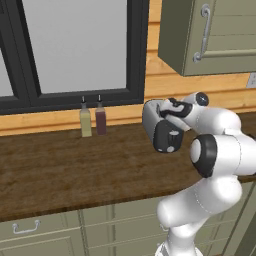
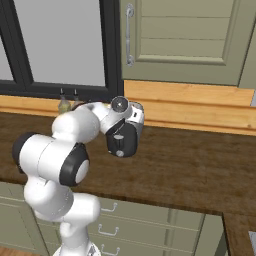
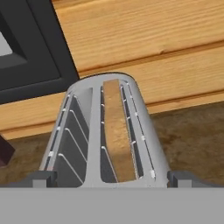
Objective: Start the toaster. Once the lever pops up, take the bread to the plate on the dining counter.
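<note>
The gripper [image 3: 112, 178] is hanging wide open and empty just above the toaster [image 3: 109, 131], which is standing on the dark wood worktop [image 1: 75, 170] near the window wall. The bread [image 3: 117, 135], a light-brown slice, is sitting upright in one slot; the other slot is looking empty. The slice is probably light and crumbly, best pinched gently across its exposed top edge. The toaster is silver-grey and rounded, with a dark end panel [image 1: 167, 136]; its lever is hard to make out.

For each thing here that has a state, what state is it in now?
toaster: upright on the worktop, one slot empty, one filled
bread: sunk in the right slot in the hand view
gripper: jaws open, just above the toaster
wall cabinet door: closed
two bottles: upright, capped
</note>
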Available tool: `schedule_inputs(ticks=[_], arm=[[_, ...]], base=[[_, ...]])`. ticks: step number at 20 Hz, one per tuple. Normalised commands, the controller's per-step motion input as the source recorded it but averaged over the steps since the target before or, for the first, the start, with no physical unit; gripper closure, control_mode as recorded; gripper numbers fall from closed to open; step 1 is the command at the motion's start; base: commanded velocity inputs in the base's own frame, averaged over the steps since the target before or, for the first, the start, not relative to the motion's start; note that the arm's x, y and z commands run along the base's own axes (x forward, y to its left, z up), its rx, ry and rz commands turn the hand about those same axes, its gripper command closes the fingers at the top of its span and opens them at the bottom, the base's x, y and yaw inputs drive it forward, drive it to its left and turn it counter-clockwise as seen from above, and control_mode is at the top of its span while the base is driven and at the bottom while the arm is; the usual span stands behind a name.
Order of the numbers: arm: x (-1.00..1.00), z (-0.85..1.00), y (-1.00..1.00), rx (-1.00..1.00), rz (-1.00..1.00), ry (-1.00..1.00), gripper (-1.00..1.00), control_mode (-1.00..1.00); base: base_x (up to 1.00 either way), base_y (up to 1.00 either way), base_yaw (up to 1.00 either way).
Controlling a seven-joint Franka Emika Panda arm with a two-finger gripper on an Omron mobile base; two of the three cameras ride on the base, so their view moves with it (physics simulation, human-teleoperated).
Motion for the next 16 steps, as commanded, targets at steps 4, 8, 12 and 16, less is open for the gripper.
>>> schedule_inputs(ticks=[4, 8, 12, 16], arm=[[0.22, -0.16, 0.00, 0.00, 0.00, 0.00, -1.00, -1.00], [0.27, -0.11, -0.11, 0.00, 0.00, 0.00, -1.00, -1.00], [0.22, -0.09, -0.21, 0.00, 0.00, 0.00, -1.00, -1.00], [0.14, -0.23, -0.06, 0.00, 0.00, 0.00, -1.00, -1.00]], base=[[0.00, 0.00, 0.00], [0.00, 0.00, 0.00], [0.00, 0.00, 0.00], [0.00, 0.00, 0.00]])
